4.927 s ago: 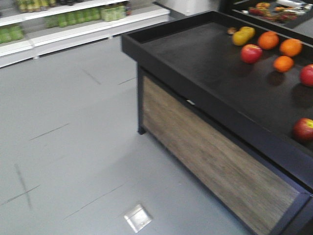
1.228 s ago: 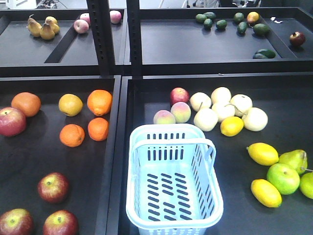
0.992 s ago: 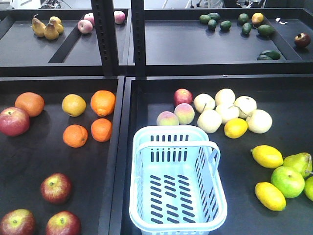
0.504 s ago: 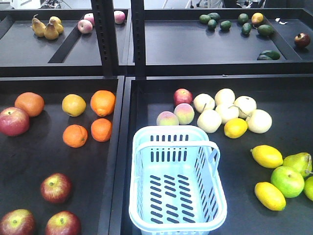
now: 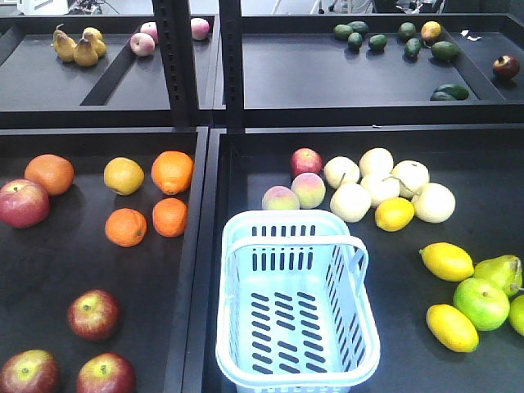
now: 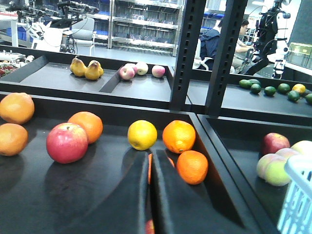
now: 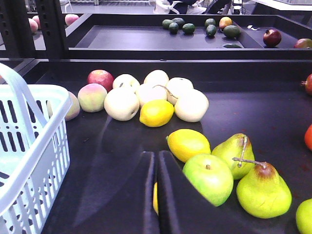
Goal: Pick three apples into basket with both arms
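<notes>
Three red apples (image 5: 93,314) (image 5: 29,372) (image 5: 105,375) lie at the front of the left tray, and a fourth (image 5: 23,203) lies at its left edge. The light blue basket (image 5: 282,218) stands empty in the right tray, handle up. Neither arm shows in the front view. In the left wrist view my left gripper (image 6: 149,155) is shut with nothing held, hovering over the left tray with a red apple (image 6: 67,142) ahead to its left. My right gripper (image 7: 156,155) is shut and empty, with the basket (image 7: 29,146) to its left.
Oranges (image 5: 172,172) and a yellow fruit (image 5: 124,175) lie in the left tray. Peaches (image 5: 309,190), pale pears (image 5: 352,201), lemons (image 5: 446,261) and a green apple (image 5: 481,303) surround the basket. A divider wall (image 5: 199,270) separates the trays. Black posts (image 5: 175,61) and an upper shelf stand behind.
The front view swung from the aisle and a tray corner onto the fruit trays and basket. Over the last second nothing has moved.
</notes>
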Controlling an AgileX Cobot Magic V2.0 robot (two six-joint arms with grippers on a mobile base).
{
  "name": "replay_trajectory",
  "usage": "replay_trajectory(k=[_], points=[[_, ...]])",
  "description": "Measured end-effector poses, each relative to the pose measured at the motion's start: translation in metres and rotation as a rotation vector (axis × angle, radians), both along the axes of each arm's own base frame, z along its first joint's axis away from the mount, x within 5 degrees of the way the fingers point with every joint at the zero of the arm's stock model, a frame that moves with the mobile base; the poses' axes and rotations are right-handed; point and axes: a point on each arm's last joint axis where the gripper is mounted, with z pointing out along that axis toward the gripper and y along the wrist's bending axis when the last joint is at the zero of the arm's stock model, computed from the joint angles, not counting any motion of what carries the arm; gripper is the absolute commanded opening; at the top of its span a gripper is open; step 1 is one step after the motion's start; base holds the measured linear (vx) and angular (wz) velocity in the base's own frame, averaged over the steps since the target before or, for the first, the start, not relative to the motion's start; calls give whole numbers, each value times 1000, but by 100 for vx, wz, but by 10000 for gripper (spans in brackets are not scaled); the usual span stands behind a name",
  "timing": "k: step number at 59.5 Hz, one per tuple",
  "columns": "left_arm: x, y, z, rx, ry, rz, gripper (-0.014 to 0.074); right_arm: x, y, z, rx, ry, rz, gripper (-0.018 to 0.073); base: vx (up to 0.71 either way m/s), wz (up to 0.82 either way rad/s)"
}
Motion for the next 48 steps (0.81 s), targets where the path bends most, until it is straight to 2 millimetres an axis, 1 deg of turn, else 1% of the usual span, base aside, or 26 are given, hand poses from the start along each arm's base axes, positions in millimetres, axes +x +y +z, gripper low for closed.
replay_trajectory(k=[5,20,33,36,39,43,48], points=[[0,-1,0,-117,-8,-3,-6,0,0,0,0,0,0,8,0,0],[0,-3,1,-581,-35,-18,-6,0,0,0,0,0,0,8,0,0],[0,-2,8,-784,-96,-21,-6,0,0,0,0,0,0,8,0,0],[-1,-2,14,-844,-115,-31,-6,0,0,0,0,0,0,8,0,0],[-3,-2,26,-901,-149,-50,-6,0,0,0,0,0,0,8,0,0],[-8,-3,48,-927,-211,-85,-6,0,0,0,0,0,0,8,0,0],[-20,-3,84,-883,-313,-133,-6,0,0,0,0,0,0,8,0,0]])
